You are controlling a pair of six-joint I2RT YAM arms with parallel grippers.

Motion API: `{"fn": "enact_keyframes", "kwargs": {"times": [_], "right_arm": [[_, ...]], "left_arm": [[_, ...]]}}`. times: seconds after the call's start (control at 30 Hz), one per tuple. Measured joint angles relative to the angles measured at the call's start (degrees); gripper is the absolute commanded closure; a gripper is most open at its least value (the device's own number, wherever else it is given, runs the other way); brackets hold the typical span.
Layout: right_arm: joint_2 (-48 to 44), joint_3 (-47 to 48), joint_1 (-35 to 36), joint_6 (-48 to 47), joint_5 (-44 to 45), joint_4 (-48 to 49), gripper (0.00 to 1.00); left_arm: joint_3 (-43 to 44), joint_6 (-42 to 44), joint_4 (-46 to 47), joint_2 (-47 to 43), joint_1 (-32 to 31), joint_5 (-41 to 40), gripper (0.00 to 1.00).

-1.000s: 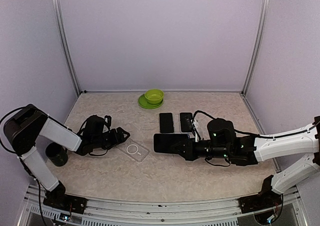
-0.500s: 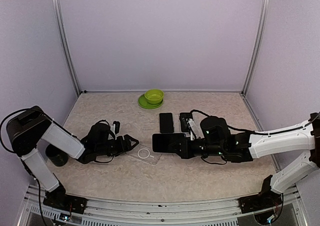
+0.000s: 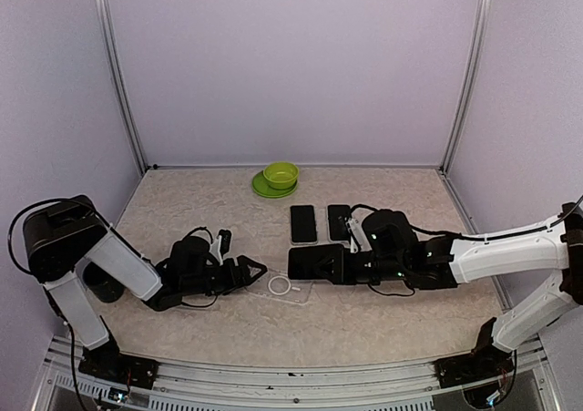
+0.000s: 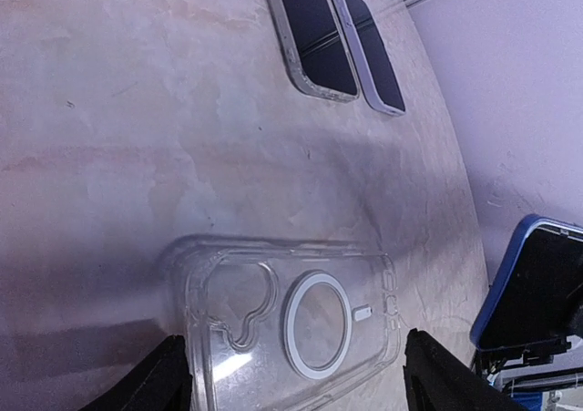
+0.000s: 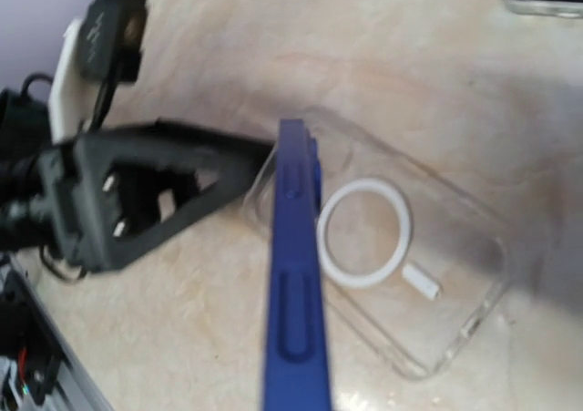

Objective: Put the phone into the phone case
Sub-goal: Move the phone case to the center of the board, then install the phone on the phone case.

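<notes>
The clear phone case [image 3: 284, 286] with a white ring lies flat on the table in front of centre. My left gripper [image 3: 248, 272] straddles its left end, one finger [image 4: 168, 384] on each long side, shut on it. The case fills the lower left wrist view [image 4: 291, 324]. My right gripper [image 3: 351, 267] is shut on the blue phone [image 3: 319, 262] and holds it on edge just above the right part of the case. In the right wrist view the phone's blue edge [image 5: 293, 274] runs over the case [image 5: 410, 265], with the left fingers [image 5: 173, 179] at the case's far end.
Two spare dark phones [image 3: 303, 222] [image 3: 339, 220] lie side by side behind the right gripper. A green bowl [image 3: 281, 173] sits on a green plate [image 3: 264, 190] at the back. A black cup [image 3: 98, 285] stands at the far left behind the left arm.
My left gripper has moved right and nearer, bringing the clear case with it under the phone. My right gripper has kept the phone near the same spot.
</notes>
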Motion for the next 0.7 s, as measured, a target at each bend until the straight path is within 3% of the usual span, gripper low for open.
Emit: {"fn": "enact_keyframes", "kwargs": {"times": [0.27,0.7], "right_arm": [[2.19,-0.90,-3.93,3.89,-4.96,0.79,1.00],[10.56,0.96,-4.39,6.54,-13.99,2.19,1.00]], "left_arm": [[-0.09,-1.79,2.51,1.25,-3.26,-0.59,0.21],[-0.15,-3.48,3.96,1.90,-4.83,-1.31,0.22]]}}
